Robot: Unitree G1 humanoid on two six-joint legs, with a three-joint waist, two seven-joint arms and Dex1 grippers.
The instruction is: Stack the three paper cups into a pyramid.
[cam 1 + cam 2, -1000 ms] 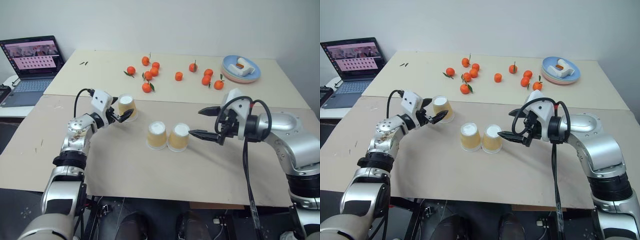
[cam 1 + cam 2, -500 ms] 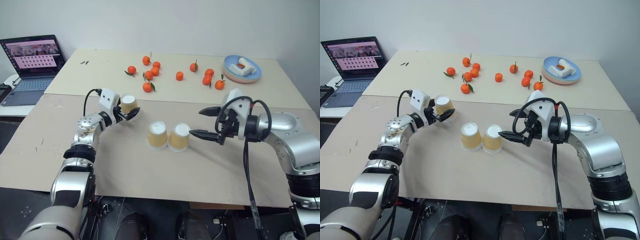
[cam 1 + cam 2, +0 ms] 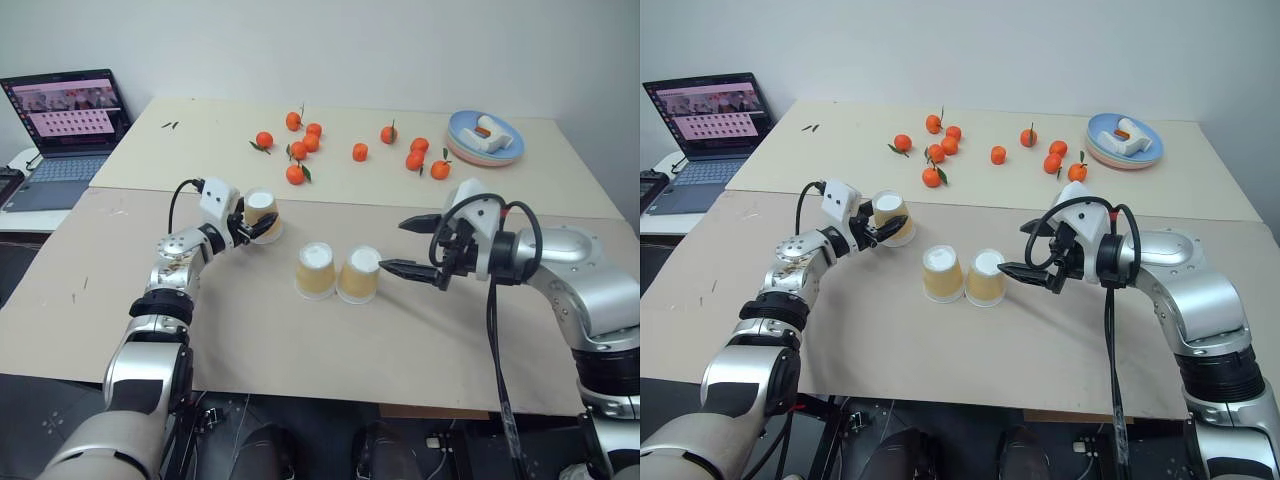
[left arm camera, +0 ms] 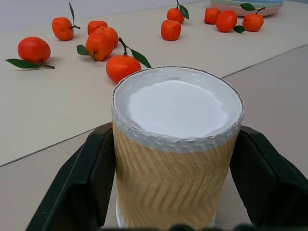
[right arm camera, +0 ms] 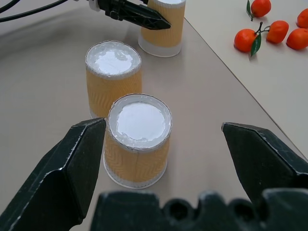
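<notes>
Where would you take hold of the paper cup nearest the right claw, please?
Grip that paper cup across its tan ribbed sidewall, midway up, approaching level from its free side, where the open right claw faces it. It stands upside down, touching the neighbouring cup, so that side is blocked.

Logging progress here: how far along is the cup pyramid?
Done: two base cups stand upside down, side by side. In hand: the left hand has shut on the third cup. Left: lifting it onto the pair. The right hand waits open beside them.
</notes>
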